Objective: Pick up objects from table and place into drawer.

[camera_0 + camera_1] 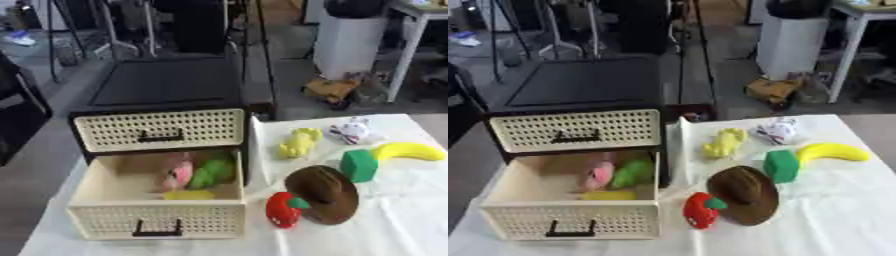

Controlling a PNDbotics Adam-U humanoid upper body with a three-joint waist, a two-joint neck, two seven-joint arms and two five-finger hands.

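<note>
A black cabinet with cream drawers (157,131) stands at the table's left. Its lower drawer (157,220) is pulled out and holds a pink toy (180,174), a green toy (213,173) and a yellow piece (189,195). On the white cloth to its right lie a red strawberry-like toy (282,209), a brown hat-shaped object (324,194), a green block (359,165), a banana (409,150), a yellow toy (300,142) and a white toy with red marks (357,130). Neither hand shows in either view.
The table carries a white cloth (402,215) whose right edge runs out of view. Beyond the table's far edge there is floor with a white bin (348,42), a table leg (401,55) and clutter (332,90).
</note>
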